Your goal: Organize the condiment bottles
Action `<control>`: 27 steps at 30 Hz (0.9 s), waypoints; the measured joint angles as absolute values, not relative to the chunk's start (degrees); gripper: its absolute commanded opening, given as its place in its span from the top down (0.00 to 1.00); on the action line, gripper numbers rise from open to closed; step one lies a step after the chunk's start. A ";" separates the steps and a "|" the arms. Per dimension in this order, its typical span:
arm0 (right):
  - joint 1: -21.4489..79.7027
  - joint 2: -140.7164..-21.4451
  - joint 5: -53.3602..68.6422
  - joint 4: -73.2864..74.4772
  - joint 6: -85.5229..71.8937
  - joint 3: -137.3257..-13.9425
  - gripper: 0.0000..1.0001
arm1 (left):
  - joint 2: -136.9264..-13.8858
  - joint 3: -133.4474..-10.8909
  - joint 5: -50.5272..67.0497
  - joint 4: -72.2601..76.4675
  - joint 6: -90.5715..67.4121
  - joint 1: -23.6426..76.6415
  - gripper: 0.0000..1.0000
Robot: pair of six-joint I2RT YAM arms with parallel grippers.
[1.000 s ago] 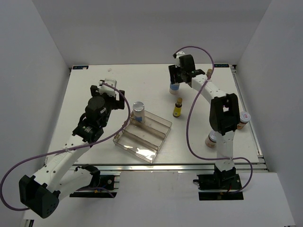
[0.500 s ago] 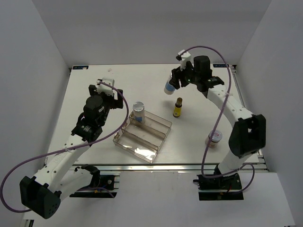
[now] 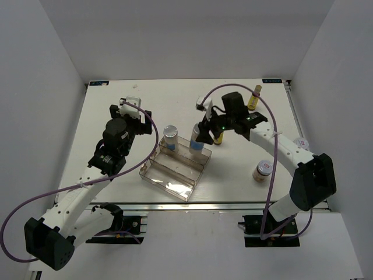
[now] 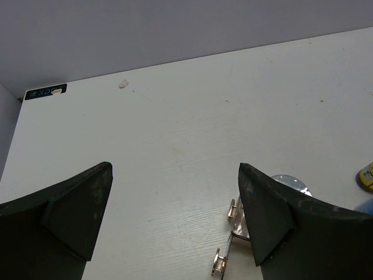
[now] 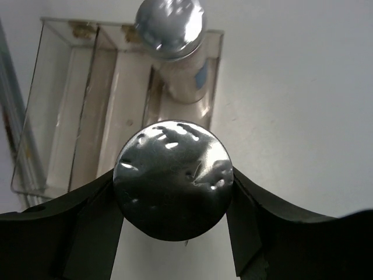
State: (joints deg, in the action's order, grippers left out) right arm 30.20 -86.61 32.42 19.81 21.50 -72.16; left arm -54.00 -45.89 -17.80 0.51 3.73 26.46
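Silver-capped bottle (image 5: 172,188) carried from far right to tray (image 3: 175,175) far edge, beside twin (image 3: 170,137); right gripper (image 3: 200,137) clamping it. Placement imminent. Left gripper (image 4: 175,192) spread, empty.

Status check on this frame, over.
Left hand open, empty. Right hand shut on silver-capped bottle, over tray far end, beside second silver-capped bottle. Nothing in the way.

Corner sticker (image 4: 45,91) — print unreadable

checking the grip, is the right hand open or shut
Shut: the right hand clamps the silver-capped blue-white cylinder bottle, fingers pressed against both sides of its body.
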 measured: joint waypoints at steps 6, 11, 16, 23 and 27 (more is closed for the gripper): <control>34.09 -87.81 30.92 21.96 21.41 -70.50 1.00 | -53.95 -45.54 -17.78 0.51 3.62 26.46 0.02; 34.98 -92.49 28.84 21.76 21.02 -72.55 1.00 | -53.95 -45.54 -17.76 0.51 3.62 26.41 0.02; 35.77 -97.23 27.38 20.95 19.51 -74.17 1.00 | -53.91 -45.54 -17.74 0.51 3.62 26.39 0.02; 36.69 -98.74 26.41 17.32 16.60 -74.91 0.67 | -53.89 -45.52 -17.74 0.51 3.62 26.37 0.02; 37.69 -98.74 25.41 15.64 15.90 -74.91 0.42 | -53.89 -45.52 -17.74 0.51 3.62 26.35 0.02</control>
State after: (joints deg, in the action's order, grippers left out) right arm 37.69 -98.74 25.41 15.64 15.90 -74.91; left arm -53.89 -45.52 -17.74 0.51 3.62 26.35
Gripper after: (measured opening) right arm 0.668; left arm 0.979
